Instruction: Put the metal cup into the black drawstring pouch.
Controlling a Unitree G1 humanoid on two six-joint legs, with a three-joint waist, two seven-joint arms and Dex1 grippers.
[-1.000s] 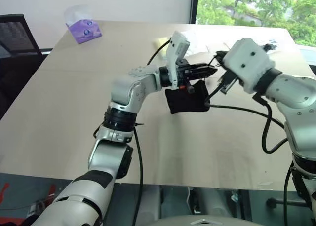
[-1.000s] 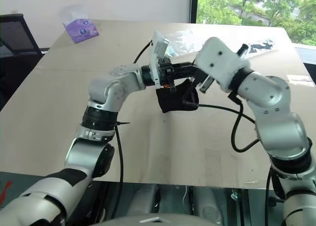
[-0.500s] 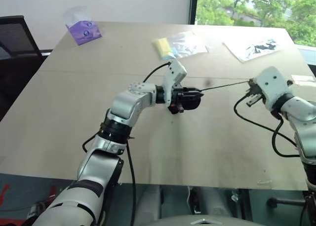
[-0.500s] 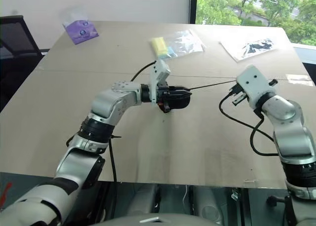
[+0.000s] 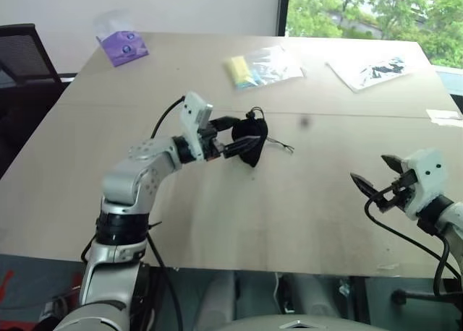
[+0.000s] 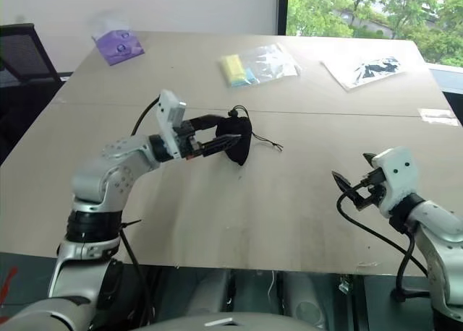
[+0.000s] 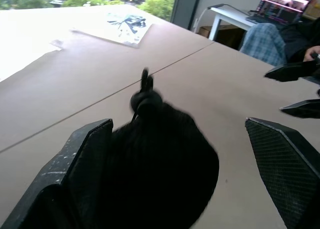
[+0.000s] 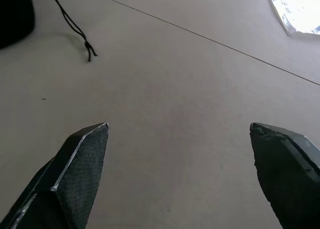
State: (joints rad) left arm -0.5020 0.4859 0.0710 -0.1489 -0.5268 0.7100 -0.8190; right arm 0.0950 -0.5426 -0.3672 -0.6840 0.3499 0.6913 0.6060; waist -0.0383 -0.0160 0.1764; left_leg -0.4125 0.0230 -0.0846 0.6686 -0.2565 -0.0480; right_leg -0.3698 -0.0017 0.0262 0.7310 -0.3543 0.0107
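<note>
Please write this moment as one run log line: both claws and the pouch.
left claw: open, around the black drawstring pouch | right claw: open, empty | pouch: on table, mouth cinched

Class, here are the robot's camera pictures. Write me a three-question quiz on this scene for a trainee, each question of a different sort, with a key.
1. True or false: the black drawstring pouch lies on the table with its mouth drawn shut.
2. Which gripper is nearest the pouch? A) left gripper B) right gripper C) both equally
3. Fill in: the purple tissue pack lies near the table's far ____ corner, by the robot's own sides.

Key: 1. True; its cord trails loose on the table. 2. A; its open fingers stand on either side of the pouch, while the right one, also open, hovers apart. 3. left.
</note>
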